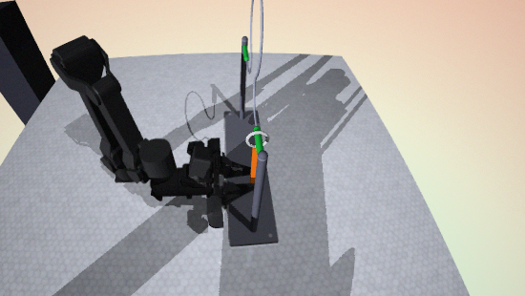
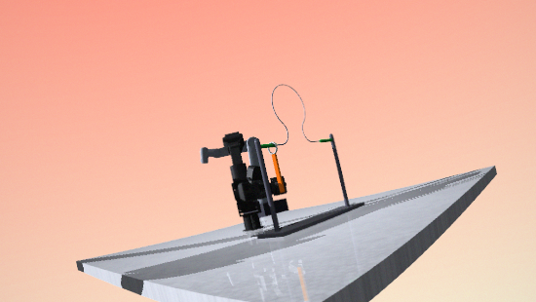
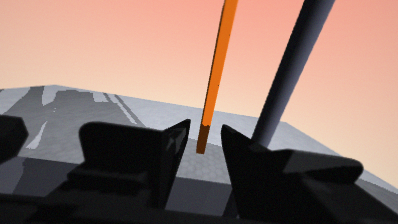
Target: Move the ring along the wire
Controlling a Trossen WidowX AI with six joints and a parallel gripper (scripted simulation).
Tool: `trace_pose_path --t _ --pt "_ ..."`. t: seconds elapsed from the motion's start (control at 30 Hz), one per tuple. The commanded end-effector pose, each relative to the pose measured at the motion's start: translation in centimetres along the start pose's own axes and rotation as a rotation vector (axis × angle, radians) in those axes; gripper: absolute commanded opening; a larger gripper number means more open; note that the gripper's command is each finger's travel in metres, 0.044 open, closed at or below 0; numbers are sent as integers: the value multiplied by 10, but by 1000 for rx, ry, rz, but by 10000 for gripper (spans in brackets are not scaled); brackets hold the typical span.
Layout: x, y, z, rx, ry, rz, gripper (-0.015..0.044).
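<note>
Since the ring (image 1: 247,139) (image 2: 277,150) hangs round the near green part (image 1: 259,143) (image 2: 266,145) in the top view, the transfer is judged not begun. Its orange handle (image 1: 254,162) (image 2: 277,170) (image 3: 218,65) extends beside the near post (image 1: 260,183) (image 2: 267,185) (image 3: 295,65), with the gripper (image 1: 252,180) (image 2: 279,186) (image 3: 206,125) at its lower end.

Exterior view: handle hangs slightly tilted. Thin grey wire (image 2: 272,99) loops high between the green parts; the far green part (image 1: 245,52) (image 2: 325,140), by the far post (image 1: 242,86) (image 2: 339,170), carries no ring.

Wrist view: fingers part-open, one each side of the handle's lower end, gripping nothing. Approach looks nearly complete. Remaining: grasp, carry round the loop without touching grey, hang at the far green part, release, withdraw clear.
</note>
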State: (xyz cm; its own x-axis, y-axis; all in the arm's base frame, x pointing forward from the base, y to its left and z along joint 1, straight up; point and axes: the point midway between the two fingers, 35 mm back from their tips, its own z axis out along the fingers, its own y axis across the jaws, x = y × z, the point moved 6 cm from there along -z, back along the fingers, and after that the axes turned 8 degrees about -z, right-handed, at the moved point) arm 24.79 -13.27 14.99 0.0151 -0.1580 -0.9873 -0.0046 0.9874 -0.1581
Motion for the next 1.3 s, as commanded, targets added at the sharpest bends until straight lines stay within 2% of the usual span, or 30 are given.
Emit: trace_pose_path --t 0.0,0.5,1.2,1.27 --pt "1 0 7 4 1 8 160" --pt "1 3 30 4 -1 8 160" --pt "1 3 31 4 -1 8 160" --pt "1 3 30 0 -1 2 107"
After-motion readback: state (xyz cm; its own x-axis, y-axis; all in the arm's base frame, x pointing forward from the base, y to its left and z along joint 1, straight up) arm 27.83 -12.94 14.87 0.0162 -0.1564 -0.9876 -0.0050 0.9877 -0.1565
